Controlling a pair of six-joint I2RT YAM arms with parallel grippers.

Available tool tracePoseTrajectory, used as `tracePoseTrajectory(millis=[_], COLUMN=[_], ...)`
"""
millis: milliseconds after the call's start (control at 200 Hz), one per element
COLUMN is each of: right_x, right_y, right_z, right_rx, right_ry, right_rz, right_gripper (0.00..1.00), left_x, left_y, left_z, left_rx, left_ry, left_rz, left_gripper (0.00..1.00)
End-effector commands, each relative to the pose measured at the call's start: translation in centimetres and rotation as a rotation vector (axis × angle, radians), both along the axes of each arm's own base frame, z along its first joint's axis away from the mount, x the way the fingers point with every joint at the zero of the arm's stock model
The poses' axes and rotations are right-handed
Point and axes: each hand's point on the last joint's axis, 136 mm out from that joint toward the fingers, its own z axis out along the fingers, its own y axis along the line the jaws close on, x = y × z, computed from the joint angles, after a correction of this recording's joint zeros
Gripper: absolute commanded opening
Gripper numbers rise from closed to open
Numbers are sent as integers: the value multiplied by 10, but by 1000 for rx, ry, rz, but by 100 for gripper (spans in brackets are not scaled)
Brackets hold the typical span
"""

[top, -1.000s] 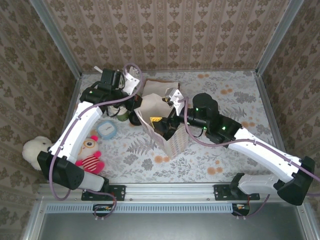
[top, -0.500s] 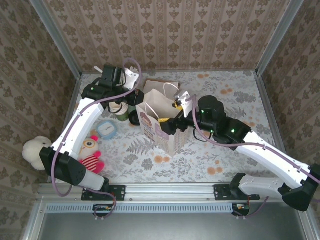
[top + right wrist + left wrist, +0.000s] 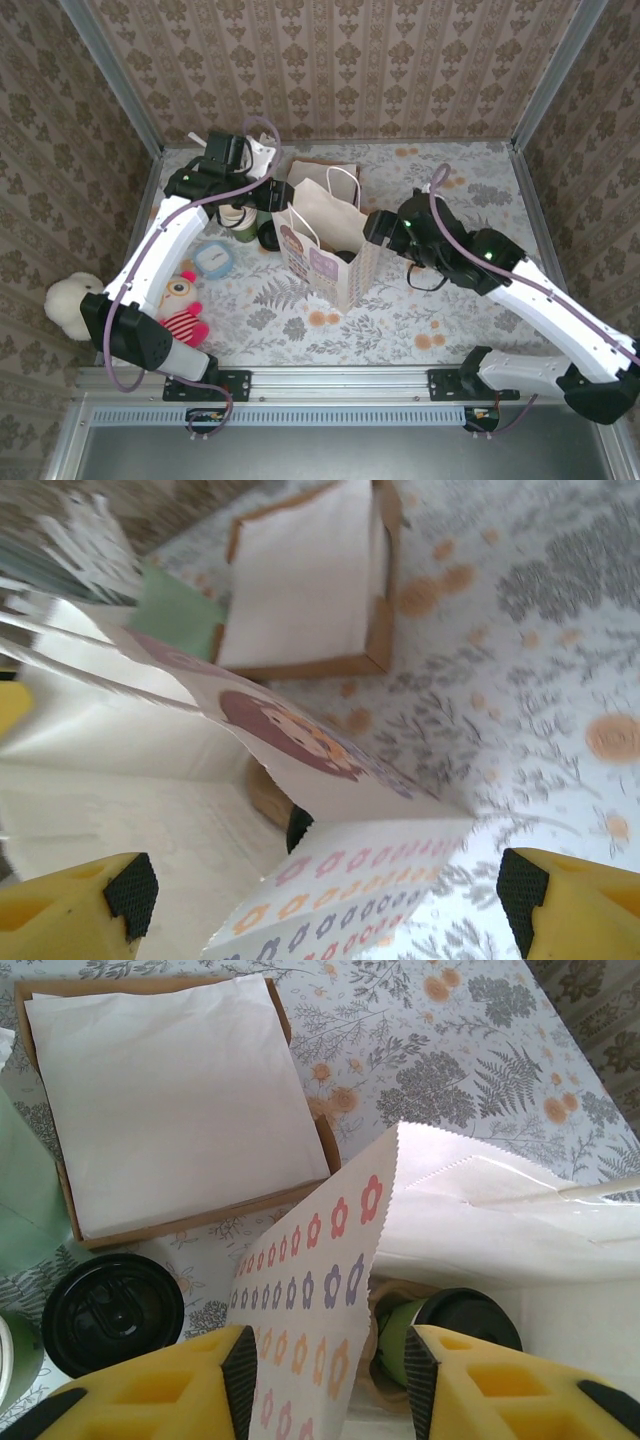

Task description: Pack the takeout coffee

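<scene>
Yellow fingers of the left tool (image 3: pixel 325 1360) stand apart, straddling the flower-printed wall of the paper bag (image 3: pixel 320 1260). Inside the bag, just right of that wall, sits the takeout coffee (image 3: pixel 462 1315), its black lid facing up. Further right, the right tool (image 3: pixel 325 890) gapes wide over the bag's corner.

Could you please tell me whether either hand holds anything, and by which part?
Nothing is held: the left hand stands open astride the paper bag's wall, the right hand open around its corner.
</scene>
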Motion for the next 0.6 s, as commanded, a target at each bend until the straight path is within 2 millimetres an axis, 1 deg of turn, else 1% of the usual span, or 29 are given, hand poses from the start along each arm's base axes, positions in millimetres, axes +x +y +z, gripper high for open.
tracePoseTrajectory(millis=[0,55,155,205,235,275,280,315,320,340,345,435,445,455,465,545,595], right_x=[-12,-9,-6,-6,-6,-5,-5,-4,-3,-3,-2,4,5,5,6,16,24], right_y=[-6,4,21,25,28,29,30,32,32,33,34,36,35,35,35,29,27], right_z=[-16,-17,-20,-23,-25,-26,-26,-27,-27,-26,-26,-20,-19,-19,-18,-10,-4], right_rx=[-39,-24,-4,-18,-30,-46,-49,-56,-58,-60,-63,-85,-87,-89,-93,-127,-146], right_ry=[123,123,137,145,148,147,146,146,145,143,139,125,121,121,118,97,84], right_rz=[-101,-86,-43,-16,7,27,33,46,50,58,66,106,108,111,115,144,174], right_gripper=[89,79,75,71,67,57,55,48,45,42,39,24,23,22,21,13,12], left_x=[-3,-6,-10,-13,-15,-18,-18,-21,-21,-23,-23,-29,-30,-36,-38,-45,-48], left_y=[1,-1,-3,-5,-7,-8,-8,-10,-10,-12,-12,-16,-16,-23,-25,-31,-33], left_z=[-9,-6,-3,-2,-1,0,0,1,1,2,2,9,10,10,10,19,26], left_rx=[16,8,-17,-29,-36,-43,-45,-51,-52,-57,-58,-95,-100,-103,-107,-142,-165], left_ry=[28,22,25,34,37,46,46,54,55,60,61,76,75,79,81,82,78], left_rz=[-2,-8,-13,-15,-17,-16,-16,-16,-15,-17,-16,-25,-26,-49,-56,-73,-74], left_gripper=[48,50,54,58,60,62,62,64,65,66,66,70,70,71,71,74,75])
